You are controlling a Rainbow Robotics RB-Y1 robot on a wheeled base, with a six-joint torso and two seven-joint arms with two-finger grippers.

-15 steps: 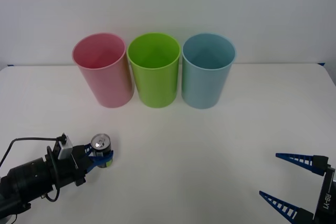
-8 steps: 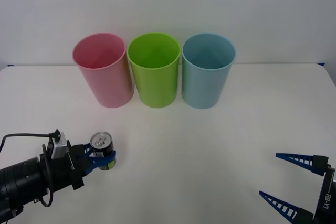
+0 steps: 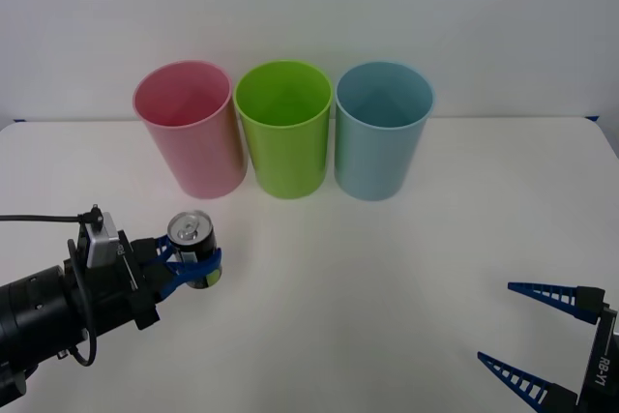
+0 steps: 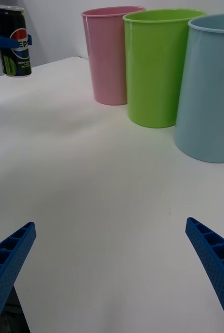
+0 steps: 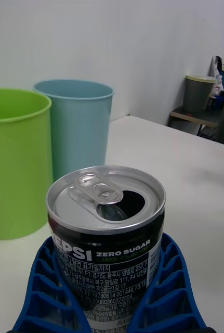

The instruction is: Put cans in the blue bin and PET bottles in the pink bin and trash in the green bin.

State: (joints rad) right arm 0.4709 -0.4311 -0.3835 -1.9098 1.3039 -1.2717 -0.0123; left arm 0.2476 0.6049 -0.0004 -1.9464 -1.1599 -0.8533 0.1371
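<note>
Front view: left tool (image 3: pixel 198 268) clamps the can (image 3: pixel 193 248) mid-body off the worktop (image 3: pixel 387 278); opened, likely light, thin-walled, slippery; right tool (image 3: pixel 544 340) parked open.

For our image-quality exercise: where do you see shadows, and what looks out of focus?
Front view: soft shadow on the table under the can held in the left gripper. Left wrist view: can crisp, furniture in the room behind blurred. Right wrist view: faint shadows at the bins' bases.

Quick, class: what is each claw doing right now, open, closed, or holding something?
Left claw: closed on the can, upright.
Right claw: open, holding nothing.
</note>
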